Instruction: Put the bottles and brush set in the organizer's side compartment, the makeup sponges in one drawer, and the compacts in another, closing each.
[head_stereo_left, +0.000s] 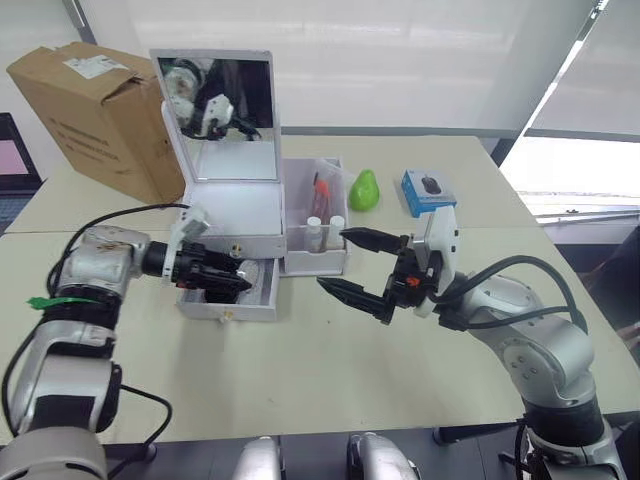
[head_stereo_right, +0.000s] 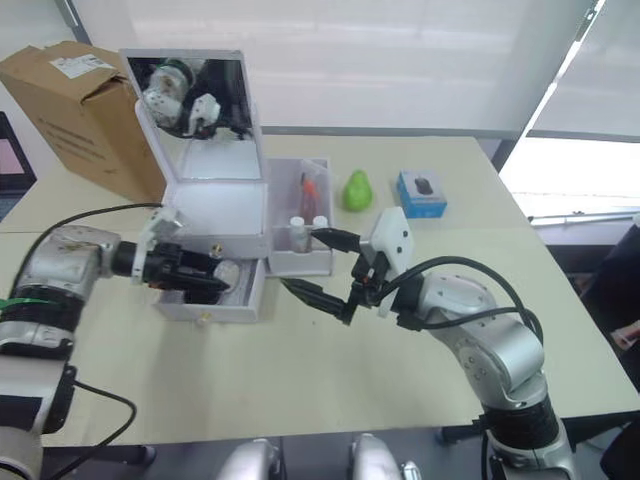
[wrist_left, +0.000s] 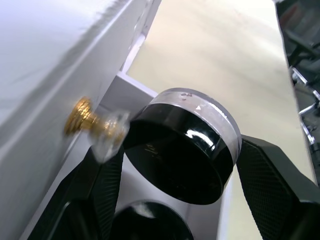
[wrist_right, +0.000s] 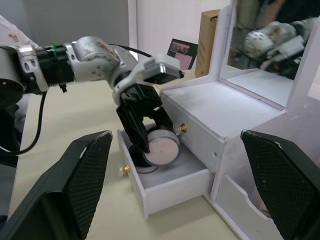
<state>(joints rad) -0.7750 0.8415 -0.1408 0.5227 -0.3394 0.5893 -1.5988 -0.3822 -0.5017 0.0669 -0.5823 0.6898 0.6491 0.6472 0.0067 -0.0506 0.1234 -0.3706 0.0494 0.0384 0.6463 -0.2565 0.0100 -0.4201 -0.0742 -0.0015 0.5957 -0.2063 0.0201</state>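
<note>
The white organizer (head_stereo_left: 235, 205) stands mid-table with its mirror lid up and its lower drawer (head_stereo_left: 228, 300) pulled out. My left gripper (head_stereo_left: 225, 278) is shut on a round black compact (wrist_left: 185, 145) with a clear rim, held just over that drawer's inside. Another dark compact (wrist_left: 150, 222) lies in the drawer below it. The upper drawer is shut; its gold knob (wrist_left: 85, 120) shows. Two white-capped bottles (head_stereo_left: 325, 228) and a red-tipped item (head_stereo_left: 322, 187) stand in the side compartment (head_stereo_left: 315, 262). My right gripper (head_stereo_left: 335, 258) hangs open and empty in front of that compartment. A green makeup sponge (head_stereo_left: 364, 190) sits on the table.
A cardboard box (head_stereo_left: 100, 115) stands at the back left beside the organizer. A small blue box (head_stereo_left: 428, 192) lies right of the green sponge. The table's edge runs along the right side, near a window.
</note>
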